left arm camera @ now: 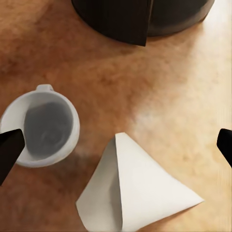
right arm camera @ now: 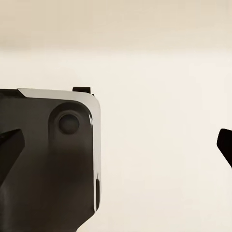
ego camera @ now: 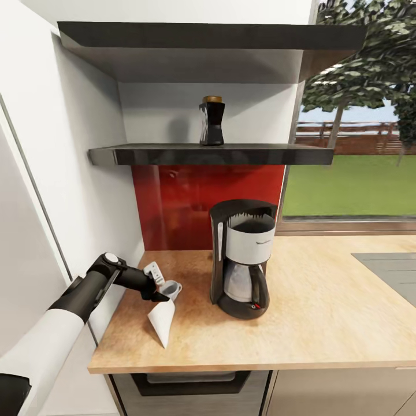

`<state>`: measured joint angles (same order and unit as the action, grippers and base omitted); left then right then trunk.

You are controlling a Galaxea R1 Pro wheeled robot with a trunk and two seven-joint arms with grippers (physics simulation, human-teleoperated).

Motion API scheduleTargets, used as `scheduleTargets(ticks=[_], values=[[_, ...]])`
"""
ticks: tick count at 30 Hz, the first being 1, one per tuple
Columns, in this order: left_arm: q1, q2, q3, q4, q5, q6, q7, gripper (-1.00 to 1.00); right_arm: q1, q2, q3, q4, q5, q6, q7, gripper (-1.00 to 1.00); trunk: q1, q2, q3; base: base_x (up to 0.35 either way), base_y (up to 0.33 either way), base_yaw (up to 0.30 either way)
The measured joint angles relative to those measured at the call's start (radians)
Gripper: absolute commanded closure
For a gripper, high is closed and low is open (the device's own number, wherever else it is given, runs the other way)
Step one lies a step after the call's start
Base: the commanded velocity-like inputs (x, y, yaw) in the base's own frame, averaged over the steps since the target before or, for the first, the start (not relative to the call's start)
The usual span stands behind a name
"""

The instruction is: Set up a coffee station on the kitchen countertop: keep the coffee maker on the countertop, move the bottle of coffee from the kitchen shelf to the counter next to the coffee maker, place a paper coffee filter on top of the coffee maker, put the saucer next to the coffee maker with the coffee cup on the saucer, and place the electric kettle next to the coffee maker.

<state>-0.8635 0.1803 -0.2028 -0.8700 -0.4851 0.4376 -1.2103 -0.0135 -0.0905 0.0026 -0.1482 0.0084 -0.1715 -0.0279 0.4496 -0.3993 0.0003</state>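
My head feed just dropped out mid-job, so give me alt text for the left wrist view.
The open left end effector hovers over the light wood-grain kitchen countertop, above a white paper cone coffee filter lying on its side. A small white ceramic coffee cup stands upright beside it, and the black base of the coffee maker sits beyond both.

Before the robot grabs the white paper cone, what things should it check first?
1. Left gripper open: ok, fingertips spread wide.
2. Paper coffee filter between the fingers: ok, lying on its side on the countertop.
3. Coffee cup clear of the grab: cannot tell, it sits close to one fingertip.
4. Coffee maker top free for the filter: ok, nothing on it.
5. Bottle of coffee moved down: not ok, on the shelf.
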Motion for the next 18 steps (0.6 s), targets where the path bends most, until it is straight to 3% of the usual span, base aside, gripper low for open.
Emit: scheduleTargets(ticks=[18], values=[[0.000, -0.010, -0.002, 0.069, 0.003, -0.010, -0.004, -1.00, 0.000, 0.002, 0.000, 0.000, 0.000, 0.000, 0.000, -1.00, 0.000, 0.000, 0.000, 0.000, 0.000, 0.000]])
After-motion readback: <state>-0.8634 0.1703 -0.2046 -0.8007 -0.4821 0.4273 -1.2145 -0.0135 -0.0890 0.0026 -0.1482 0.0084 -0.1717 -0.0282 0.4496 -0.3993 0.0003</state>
